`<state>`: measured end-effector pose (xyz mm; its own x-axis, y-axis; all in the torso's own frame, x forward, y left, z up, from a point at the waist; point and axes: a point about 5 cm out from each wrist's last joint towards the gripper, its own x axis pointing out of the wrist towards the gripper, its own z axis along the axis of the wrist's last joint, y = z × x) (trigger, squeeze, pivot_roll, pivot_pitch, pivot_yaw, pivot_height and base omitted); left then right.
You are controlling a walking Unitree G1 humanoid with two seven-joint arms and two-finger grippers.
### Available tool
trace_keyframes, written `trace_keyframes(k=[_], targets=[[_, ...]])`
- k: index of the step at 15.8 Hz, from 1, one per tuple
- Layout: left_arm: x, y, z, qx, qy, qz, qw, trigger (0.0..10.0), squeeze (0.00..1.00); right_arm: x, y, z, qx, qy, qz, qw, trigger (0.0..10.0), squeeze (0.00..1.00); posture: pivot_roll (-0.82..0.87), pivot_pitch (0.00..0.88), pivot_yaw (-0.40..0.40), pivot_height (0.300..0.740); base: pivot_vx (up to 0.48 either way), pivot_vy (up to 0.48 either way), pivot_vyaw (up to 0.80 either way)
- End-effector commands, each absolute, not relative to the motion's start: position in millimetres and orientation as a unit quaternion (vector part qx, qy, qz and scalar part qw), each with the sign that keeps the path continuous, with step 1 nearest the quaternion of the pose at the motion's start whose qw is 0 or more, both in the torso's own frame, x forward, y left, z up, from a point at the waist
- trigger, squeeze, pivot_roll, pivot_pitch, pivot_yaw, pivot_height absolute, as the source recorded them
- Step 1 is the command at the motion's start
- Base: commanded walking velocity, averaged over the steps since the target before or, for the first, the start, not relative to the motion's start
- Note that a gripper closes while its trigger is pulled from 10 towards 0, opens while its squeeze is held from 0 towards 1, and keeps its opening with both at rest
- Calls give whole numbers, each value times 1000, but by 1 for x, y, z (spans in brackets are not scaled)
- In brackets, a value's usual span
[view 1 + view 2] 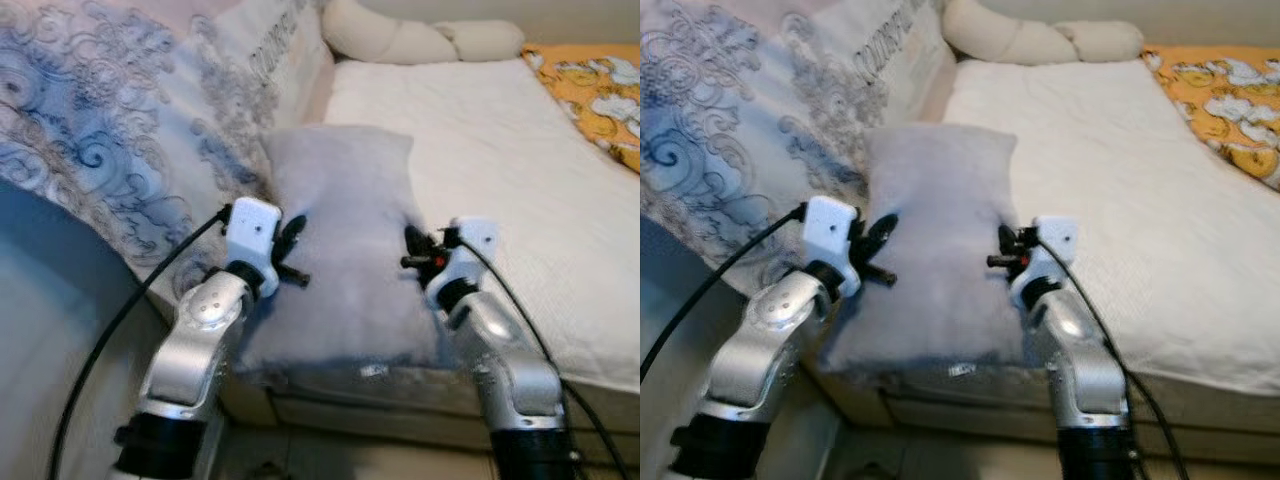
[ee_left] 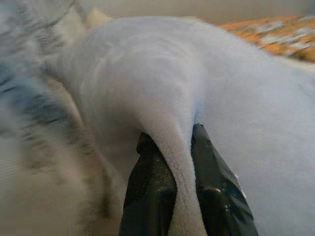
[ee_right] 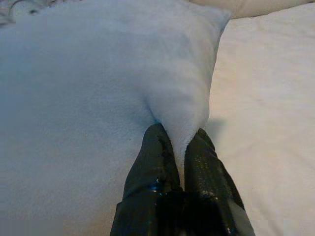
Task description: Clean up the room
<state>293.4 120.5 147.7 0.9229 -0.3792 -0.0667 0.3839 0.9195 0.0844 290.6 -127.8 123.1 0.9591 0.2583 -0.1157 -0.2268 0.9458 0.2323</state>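
Grey pillow (image 1: 340, 250) on the white bed (image 1: 500, 150), pinched at opposite edges by left gripper (image 2: 178, 147) and right gripper (image 3: 179, 140).

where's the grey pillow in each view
Left eye view: grey pillow centre, between left pincer and right pincer.
Right eye view: centre-left.
Left wrist view: fold pinched between fingers.
Right wrist view: edge pinched.
Shared landmark: white mattress.

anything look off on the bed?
The grey pillow lies at the bed's near edge, far from the head, overhanging slightly. The left gripper and right gripper each pinch one of its sides. Nothing spilled or damaged.
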Motion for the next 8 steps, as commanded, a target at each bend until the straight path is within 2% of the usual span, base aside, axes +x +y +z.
trace_keyframes(k=[1, 8], targets=[[295, 124, 158, 49, 0, -184, 982, 10000, 0, 292, -143, 131, 99, 56, 93, 989, 10000, 0, 48, 0, 54, 740, 390, 0, 0], [296, 111, 157, 53, 0, -215, 975, 10000, 0, 290, -149, 129, 100, 58, 85, 990, 10000, 0, 38, 0, 57, 740, 389, 0, 0]])
